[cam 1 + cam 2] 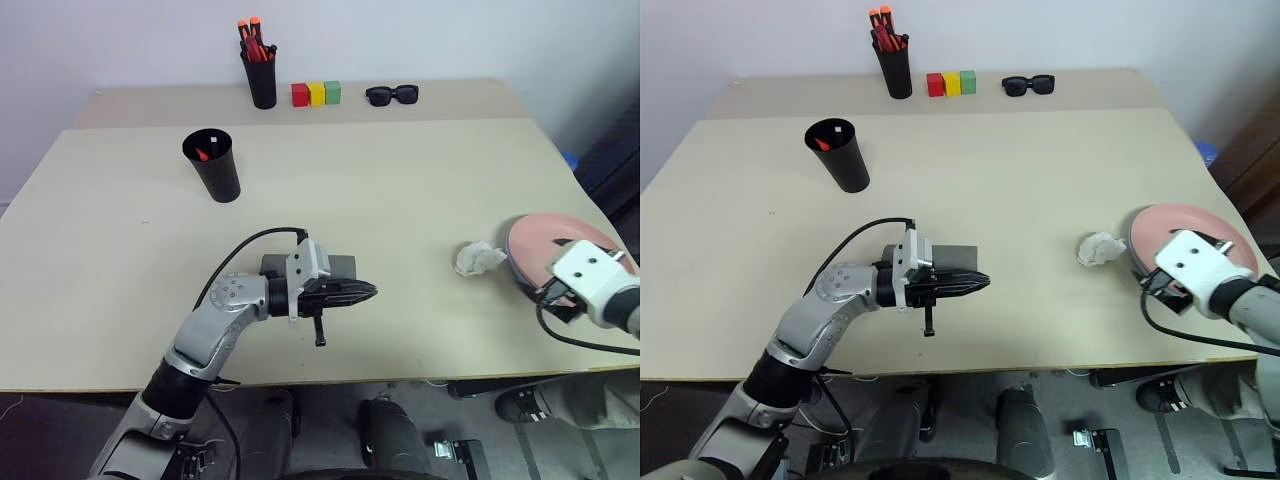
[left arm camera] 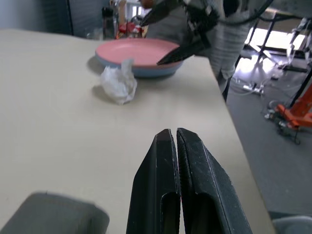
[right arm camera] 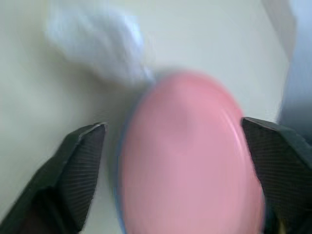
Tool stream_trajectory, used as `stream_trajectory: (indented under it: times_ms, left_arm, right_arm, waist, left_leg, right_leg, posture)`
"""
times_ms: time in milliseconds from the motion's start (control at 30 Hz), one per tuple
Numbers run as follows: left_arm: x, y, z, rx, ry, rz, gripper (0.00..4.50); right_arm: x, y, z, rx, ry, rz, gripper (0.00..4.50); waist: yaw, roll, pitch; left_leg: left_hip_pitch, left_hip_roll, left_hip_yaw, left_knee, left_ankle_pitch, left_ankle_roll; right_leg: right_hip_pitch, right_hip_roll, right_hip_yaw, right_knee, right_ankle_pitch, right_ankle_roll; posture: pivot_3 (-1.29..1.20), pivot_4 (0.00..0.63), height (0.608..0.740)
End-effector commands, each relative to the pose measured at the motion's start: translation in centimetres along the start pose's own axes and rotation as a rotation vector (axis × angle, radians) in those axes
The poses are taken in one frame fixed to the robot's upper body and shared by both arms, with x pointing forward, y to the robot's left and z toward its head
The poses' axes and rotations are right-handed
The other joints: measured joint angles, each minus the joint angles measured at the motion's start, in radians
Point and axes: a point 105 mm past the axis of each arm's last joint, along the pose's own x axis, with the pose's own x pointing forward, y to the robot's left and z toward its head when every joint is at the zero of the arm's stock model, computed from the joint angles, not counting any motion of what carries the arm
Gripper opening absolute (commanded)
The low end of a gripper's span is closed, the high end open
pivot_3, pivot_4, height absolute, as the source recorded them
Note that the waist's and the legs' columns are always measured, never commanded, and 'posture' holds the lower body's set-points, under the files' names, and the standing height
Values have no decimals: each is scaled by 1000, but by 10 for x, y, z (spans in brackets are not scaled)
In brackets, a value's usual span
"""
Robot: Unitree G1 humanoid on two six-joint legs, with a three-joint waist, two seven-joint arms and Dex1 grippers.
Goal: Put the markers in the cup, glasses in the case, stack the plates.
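On the table, unlabelled pink plate atop blue plate.

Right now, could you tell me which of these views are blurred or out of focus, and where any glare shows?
Right wrist view: motion-blurred throughout, the pink plate and crumpled tissue smeared. Left wrist view: sharp on the tissue and plates, the grey case soft in the near corner, bright glare in the room behind. Head views: evenly lit, soft shadows beside the cup.
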Motion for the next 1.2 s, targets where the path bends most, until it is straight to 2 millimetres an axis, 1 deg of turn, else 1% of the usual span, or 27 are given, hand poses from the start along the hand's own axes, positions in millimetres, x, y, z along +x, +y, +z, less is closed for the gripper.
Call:
stream_trajectory:
  times_ms: [33,167,267,300,367,400,433,467,500,600,733,833,933,1000,1067,1133,1200]
  left_arm:
    - [2,-6,7,44,-18,-11,85]
    - [2,-6,8,46,-19,14,85]
    - [0,-7,8,47,-16,26,85]
    - [0,-7,8,46,-16,28,85]
    - [-1,-7,7,45,-13,33,85]
    - [-1,-8,7,44,-10,37,85]
    - [-2,-8,6,43,-9,39,85]
    - [-2,-9,6,43,-8,40,85]
    - [-2,-9,6,42,-7,41,85]
    - [-1,-9,5,42,-6,39,85]
    - [1,-8,8,23,-31,45,85]
    - [1,-7,11,4,-55,54,85]
    - [1,-7,11,-3,-57,54,85]
    - [2,-7,10,-5,-58,50,85]
    - [4,-7,10,-6,-61,42,85]
    - [6,-6,10,-7,-63,34,85]
    - [7,-5,10,-4,-65,29,85]
  right_arm:
    - [12,7,15,-47,-54,22,4455]
    - [33,17,19,-75,-77,39,4455]
    - [41,22,18,-84,-72,65,4455]
    - [42,23,17,-95,-69,71,4219]
    - [44,24,15,-102,-64,77,3615]
    - [45,25,14,-103,-62,79,3166]
    - [45,25,12,-103,-61,80,2558]
    - [45,25,11,-107,-58,80,2153]
    - [44,24,9,-116,-54,78,1524]
    - [42,21,7,-122,-52,64,53]
    - [35,13,11,-122,-70,20,53]
    - [26,1,23,-121,-102,-37,53]
    - [15,-16,35,-115,-129,-99,53]
    - [7,-31,40,-112,-132,-150,53]
    - [0,-43,40,-108,-115,-185,53]
    - [-4,-48,37,-110,-95,-197,53]
    - [-4,-43,34,-107,-84,-169,53]
  waist:
    - [0,0,0]
    - [1,0,0]
    - [2,0,0]
    - [2,0,0]
    - [1,0,0]
    - [1,0,0]
    - [1,0,0]
    - [1,0,0]
    - [1,0,0]
    - [1,0,0]
    - [1,0,0]
    - [1,0,0]
    - [0,0,0]
    - [1,0,0]
    - [1,0,0]
    - [4,0,0]
    - [3,0,0]
  left_leg:
    - [0,0,0,0,0,0]
    - [0,0,0,0,0,0]
    - [0,0,0,0,0,0]
    - [0,0,0,0,0,0]
    - [0,0,0,0,0,0]
    - [0,0,0,0,0,0]
    - [0,0,0,0,0,0]
    - [0,0,0,0,0,0]
    - [0,0,0,0,0,0]
    - [0,0,0,0,0,0]
    - [0,0,0,0,0,0]
    - [0,0,0,0,0,0]
    - [0,0,0,0,0,0]
    - [0,0,0,0,0,0]
    - [0,0,0,0,0,0]
    - [0,0,0,0,0,0]
    - [0,0,0,0,0,0]
  right_leg:
    - [0,0,0,0,0,0]
    - [0,0,0,0,0,0]
    - [0,0,0,0,0,0]
    - [0,0,0,0,0,0]
    - [0,0,0,0,0,0]
    - [0,0,0,0,0,0]
    - [0,0,0,0,0,0]
    - [0,0,0,0,0,0]
    - [0,0,0,0,0,0]
    - [0,0,0,0,0,0]
    - [0,0,0,0,0,0]
    - [0,0,0,0,0,0]
    - [0,0,0,0,0,0]
    - [0,0,0,0,0,0]
    - [0,0,0,0,0,0]
    - [0,0,0,0,0,0]
    - [0,0,0,0,0,0]
  posture:
    - [0,150,740]
    - [0,150,740]
    - [0,150,740]
    - [0,150,740]
    - [0,150,740]
    - [0,150,740]
    - [0,150,740]
    - [0,150,740]
    - [0,150,740]
    - [0,150,740]
    - [0,150,740]
    - [0,150,740]
    - [0,150,740]
    - [0,150,740]
    - [0,150,740]
    - [0,150,740]
    - [0,150,740]
